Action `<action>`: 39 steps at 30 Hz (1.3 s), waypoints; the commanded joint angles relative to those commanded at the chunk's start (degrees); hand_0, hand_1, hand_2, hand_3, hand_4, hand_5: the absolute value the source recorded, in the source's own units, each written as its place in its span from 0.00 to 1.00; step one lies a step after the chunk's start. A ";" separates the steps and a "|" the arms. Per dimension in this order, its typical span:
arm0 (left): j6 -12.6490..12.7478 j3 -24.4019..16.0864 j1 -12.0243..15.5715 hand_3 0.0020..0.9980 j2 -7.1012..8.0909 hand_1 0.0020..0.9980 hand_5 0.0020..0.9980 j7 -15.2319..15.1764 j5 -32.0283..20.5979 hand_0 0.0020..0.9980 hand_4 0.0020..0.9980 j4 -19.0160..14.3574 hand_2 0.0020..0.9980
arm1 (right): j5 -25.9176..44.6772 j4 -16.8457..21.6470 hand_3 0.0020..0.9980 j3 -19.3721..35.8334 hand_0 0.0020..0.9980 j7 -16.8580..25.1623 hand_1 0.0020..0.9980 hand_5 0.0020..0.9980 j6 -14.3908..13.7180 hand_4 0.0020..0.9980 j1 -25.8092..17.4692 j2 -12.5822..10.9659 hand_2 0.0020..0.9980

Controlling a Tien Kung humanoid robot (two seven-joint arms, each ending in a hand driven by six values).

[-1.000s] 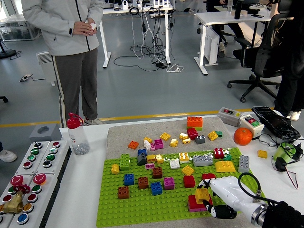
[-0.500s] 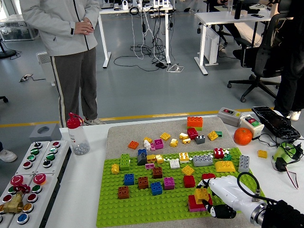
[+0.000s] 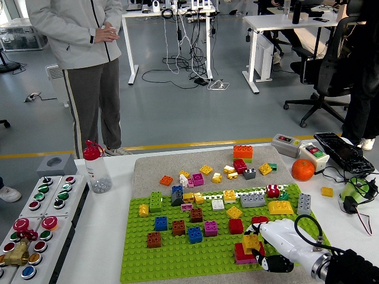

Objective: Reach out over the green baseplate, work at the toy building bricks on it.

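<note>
The flat green studded baseplate [image 3: 177,251] lies on a grey mat [image 3: 103,236]. At its near right corner the robot's white right hand [image 3: 278,244] rests — fingers curled on a yellow plastic brick [image 3: 251,242] atop a red-and-pink stack [image 3: 243,254].

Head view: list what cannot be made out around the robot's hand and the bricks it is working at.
- Yellow brick on the red brick: the hand hides their right sides, so contact is unclear.
- Right arm: cut off by the lower right corner.
- Left hand: out of frame.
- Green baseplate: its near right corner is hidden by the hand.
</note>
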 joint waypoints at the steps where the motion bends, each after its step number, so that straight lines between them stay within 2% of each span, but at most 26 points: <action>1: 0.00 0.00 0.00 0.44 0.00 0.61 1.00 0.00 0.00 0.67 0.24 0.00 0.56 | -0.01 -0.02 0.58 -0.03 0.46 0.00 0.53 0.16 0.03 0.37 0.03 0.01 0.56; 30: 0.03 -0.22 0.29 0.44 -0.05 0.61 1.00 0.21 0.44 0.67 0.24 0.00 0.56 | -0.35 -0.44 0.58 -1.14 0.47 -0.07 0.54 0.19 0.29 0.38 0.23 0.12 0.56; 31: 0.03 -0.23 0.33 0.44 -0.05 0.61 1.00 0.22 0.46 0.67 0.24 0.00 0.56 | -0.47 -0.40 0.61 -1.13 0.55 0.00 0.61 0.19 0.31 0.41 0.21 0.11 0.62; 36: 0.03 -0.23 0.42 0.44 -0.06 0.61 1.00 0.23 0.48 0.67 0.24 0.00 0.56 | -0.98 -0.33 0.61 -0.99 0.55 0.16 0.61 0.19 0.34 0.41 0.14 0.12 0.62; 37: 0.02 -0.23 0.43 0.44 -0.06 0.61 1.00 0.22 0.48 0.67 0.24 0.00 0.56 | -1.07 -0.32 0.64 -0.96 0.67 0.17 0.67 0.20 0.33 0.44 0.14 0.12 0.68; 39: 0.02 -0.19 0.44 0.44 -0.05 0.61 1.00 0.21 0.44 0.67 0.24 0.00 0.56 | -1.23 -0.32 0.64 -0.87 0.67 0.17 0.67 0.20 0.34 0.44 0.11 0.12 0.68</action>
